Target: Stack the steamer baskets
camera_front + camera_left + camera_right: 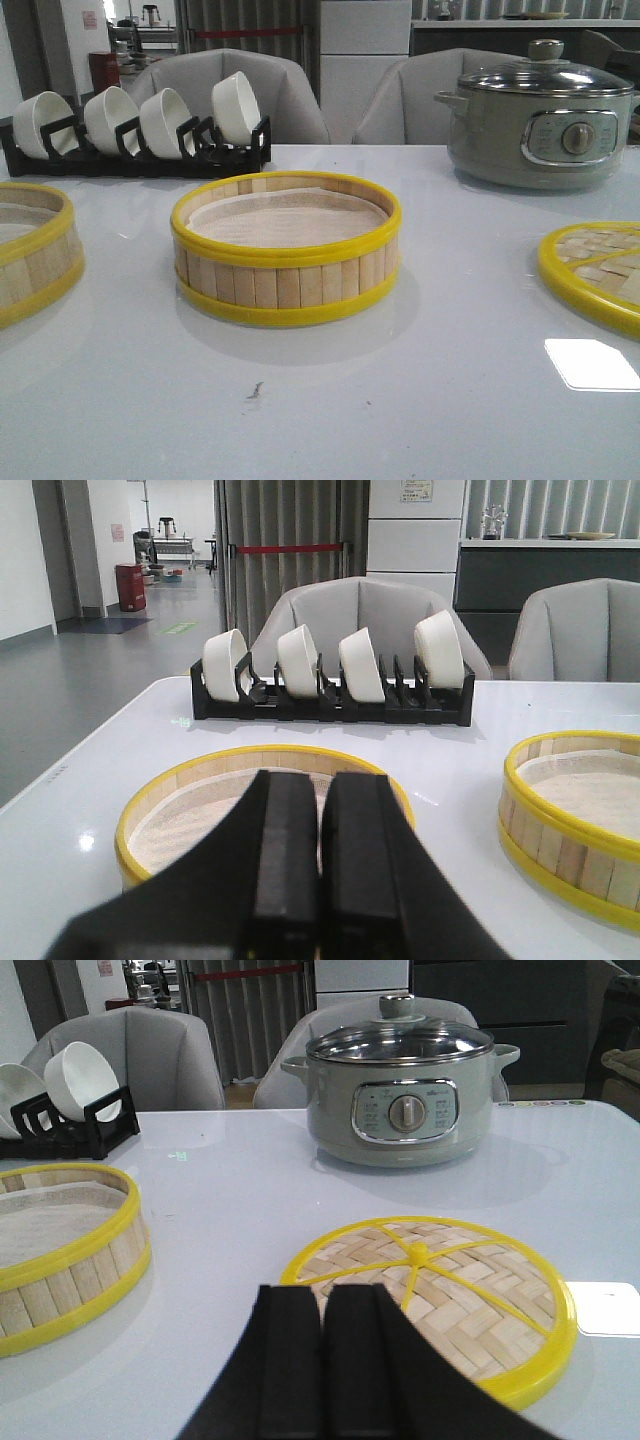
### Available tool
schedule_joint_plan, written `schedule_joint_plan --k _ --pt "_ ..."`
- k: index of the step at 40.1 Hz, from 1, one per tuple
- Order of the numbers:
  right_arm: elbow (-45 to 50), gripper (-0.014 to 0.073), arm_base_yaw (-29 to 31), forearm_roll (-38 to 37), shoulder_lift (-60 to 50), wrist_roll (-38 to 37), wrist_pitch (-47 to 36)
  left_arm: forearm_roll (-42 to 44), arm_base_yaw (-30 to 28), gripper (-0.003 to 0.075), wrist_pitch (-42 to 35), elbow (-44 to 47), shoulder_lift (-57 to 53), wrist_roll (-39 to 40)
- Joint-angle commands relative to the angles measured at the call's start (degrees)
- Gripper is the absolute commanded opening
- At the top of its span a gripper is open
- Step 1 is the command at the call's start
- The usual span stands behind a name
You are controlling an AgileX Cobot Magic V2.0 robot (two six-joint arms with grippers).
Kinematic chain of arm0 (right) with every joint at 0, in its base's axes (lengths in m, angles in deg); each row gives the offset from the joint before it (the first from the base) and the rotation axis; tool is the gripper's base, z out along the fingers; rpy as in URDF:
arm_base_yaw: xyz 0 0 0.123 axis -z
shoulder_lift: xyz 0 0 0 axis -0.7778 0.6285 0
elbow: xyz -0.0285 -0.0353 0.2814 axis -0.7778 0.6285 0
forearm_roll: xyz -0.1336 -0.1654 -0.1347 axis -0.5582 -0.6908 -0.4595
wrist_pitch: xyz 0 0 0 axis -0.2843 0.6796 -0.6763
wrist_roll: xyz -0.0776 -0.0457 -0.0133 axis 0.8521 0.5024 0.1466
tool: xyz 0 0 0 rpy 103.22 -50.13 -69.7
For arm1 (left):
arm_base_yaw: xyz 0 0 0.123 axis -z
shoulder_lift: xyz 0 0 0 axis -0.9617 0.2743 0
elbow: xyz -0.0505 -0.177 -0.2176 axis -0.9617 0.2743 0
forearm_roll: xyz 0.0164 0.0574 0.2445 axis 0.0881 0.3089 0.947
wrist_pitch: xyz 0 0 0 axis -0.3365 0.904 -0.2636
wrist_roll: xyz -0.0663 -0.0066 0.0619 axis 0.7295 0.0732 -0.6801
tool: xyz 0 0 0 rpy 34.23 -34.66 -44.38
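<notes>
Both end effectors, left (318, 880) and right (322, 1370), pressed closed, empty, nothing stacked yet. One steamer basket (286, 248) mid-desk (420, 400), the second basket (30, 250) at left, well apart; best grip: open wide, straddle the left basket's rim, lift level. Second basket cropped in front view; woven lid (440, 1295) partly hidden.

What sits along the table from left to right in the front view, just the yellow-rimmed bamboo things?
Left steamer basket, cut off by the frame edge → centre steamer basket → flat woven lid, cut off at the right edge.
</notes>
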Motion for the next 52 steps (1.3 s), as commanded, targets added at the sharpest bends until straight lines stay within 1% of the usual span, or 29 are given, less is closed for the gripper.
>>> schedule_joint_plan --k 1,29,33,35,38,41,46,50,52 --pt "-0.8 0.0023 0.0 -0.2 -1.2 0.6 -4.8 -0.5 0.5 0.0095 -4.9 0.1 -0.9 0.1" --pt "-0.8 0.0023 0.0 -0.2 -1.2 0.6 -4.8 0.4 0.5 0.0095 -4.9 0.1 -0.9 0.1" --pt "-0.8 0.0023 0.0 -0.2 -1.2 0.6 -4.8 -4.9 0.7 0.0095 -4.7 -0.7 -0.7 1.8" --pt "-0.8 0.0023 0.0 -0.2 -1.2 0.6 -4.8 -5.6 1.0 0.0095 -2.8 -2.4 -0.1 1.8" --pt "-0.8 0.0023 0.0 -0.2 -1.2 0.6 -4.8 -6.4 1.2 0.0095 3.7 -8.5 2.6 1.8" --pt "-0.8 0.0023 0.0 -0.2 -1.2 0.6 -4.8 -4.8 1.2 0.0095 14.2 -18.0 7.7 1.8" --pt "-0.8 0.0023 0.0 -0.2 -1.2 0.6 -4.8 0.5 1.2 0.0095 28.8 -37.8 21.0 1.8" --pt "-0.8 0.0023 0.0 -0.2 -1.2 0.6 -4.8 2.7 1.1 0.0095 37.0 -51.8 30.3 1.8" --pt "-0.8 0.0023 0.0 -0.2 -1.2 0.6 -4.8 3.3 1.2 0.0095 40.6 -57.0 33.4 1.8"
